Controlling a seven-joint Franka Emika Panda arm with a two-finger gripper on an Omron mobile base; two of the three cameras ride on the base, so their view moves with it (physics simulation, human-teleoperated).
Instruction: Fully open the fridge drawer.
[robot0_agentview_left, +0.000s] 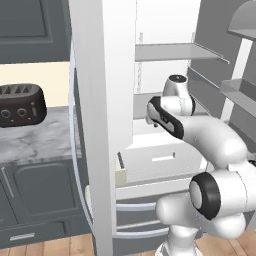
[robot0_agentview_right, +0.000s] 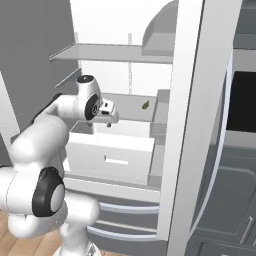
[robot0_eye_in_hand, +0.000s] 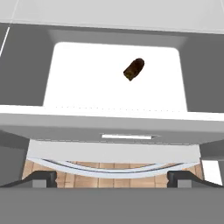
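Observation:
The fridge drawer (robot0_agentview_left: 160, 150) (robot0_agentview_right: 107, 150) is a wide white box low in the open fridge, with a small slot handle (robot0_eye_in_hand: 127, 137) at the centre of its flat front. It sits inside the fridge body. My gripper (robot0_agentview_right: 109, 120) (robot0_agentview_left: 152, 120) (robot0_eye_in_hand: 112, 177) hovers just above the drawer's top edge, pointing down and apart from the front. Its fingertips (robot0_eye_in_hand: 43, 177) stand wide apart: it is open with nothing between them. A small dark brown thing (robot0_eye_in_hand: 134, 69) lies on the white surface behind the drawer front.
Open fridge doors flank the arm, one on the left (robot0_agentview_left: 95, 125) and one on the right (robot0_agentview_right: 195, 125). Grey fronts with curved silver bar handles (robot0_agentview_left: 135, 220) (robot0_agentview_right: 125, 210) sit below the drawer. A shelf (robot0_agentview_left: 175, 52) hangs above. A black toaster (robot0_agentview_left: 20, 105) stands on the marble counter.

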